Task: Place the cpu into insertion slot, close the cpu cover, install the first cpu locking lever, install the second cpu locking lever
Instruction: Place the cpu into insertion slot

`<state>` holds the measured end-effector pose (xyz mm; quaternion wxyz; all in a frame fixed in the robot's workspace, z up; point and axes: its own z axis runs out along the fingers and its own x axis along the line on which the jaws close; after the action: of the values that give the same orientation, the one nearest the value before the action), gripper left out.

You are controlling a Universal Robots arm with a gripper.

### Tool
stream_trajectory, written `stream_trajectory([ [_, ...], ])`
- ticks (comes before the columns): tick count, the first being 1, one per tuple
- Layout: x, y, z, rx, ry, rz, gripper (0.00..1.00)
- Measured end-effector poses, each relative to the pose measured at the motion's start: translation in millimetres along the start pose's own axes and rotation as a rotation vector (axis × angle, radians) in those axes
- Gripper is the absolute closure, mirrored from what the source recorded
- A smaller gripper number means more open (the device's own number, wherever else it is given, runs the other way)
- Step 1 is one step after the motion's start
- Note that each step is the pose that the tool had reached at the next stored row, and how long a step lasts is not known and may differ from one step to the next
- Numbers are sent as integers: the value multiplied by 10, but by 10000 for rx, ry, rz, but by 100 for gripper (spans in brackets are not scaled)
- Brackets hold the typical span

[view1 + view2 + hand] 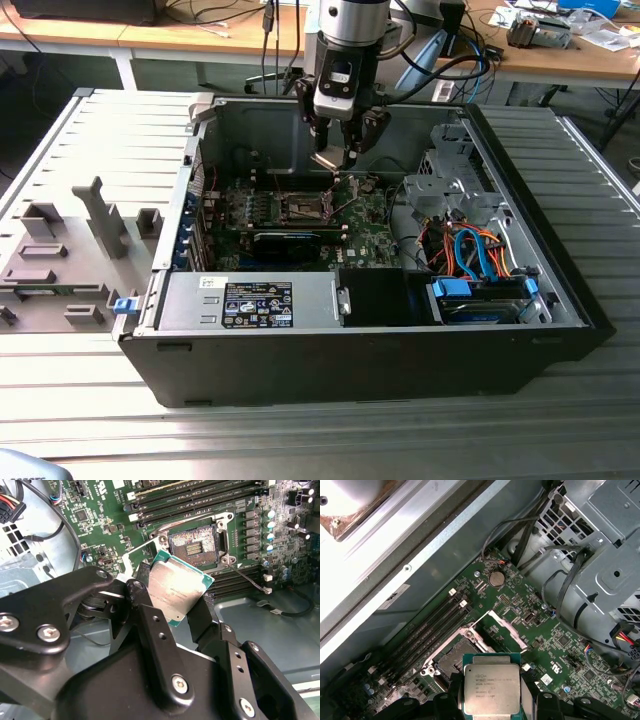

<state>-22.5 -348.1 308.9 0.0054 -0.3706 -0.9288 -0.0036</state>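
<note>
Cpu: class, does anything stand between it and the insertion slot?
Nothing visible does. The cpu is held clear of the slot, and the cover is swung open to one side, leaving the slot bare.

A robotics lab or electronics workshop — an opened computer case (350, 370) lies on a ribbed metal workbench (560, 420), with a grey tray of fixtures (60, 270) at its nine o'clock in the exterior view. Toward twelve o'clock stand wooden desks (200, 40) strewn with cables (215, 12) and small parts (535, 30) — and a robot arm (350, 20) hangs over the case.
</note>
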Motion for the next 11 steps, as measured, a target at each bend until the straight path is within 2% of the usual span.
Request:
stream_trajectory([
  [11,0,0,2,-1,-1,95,45],
])
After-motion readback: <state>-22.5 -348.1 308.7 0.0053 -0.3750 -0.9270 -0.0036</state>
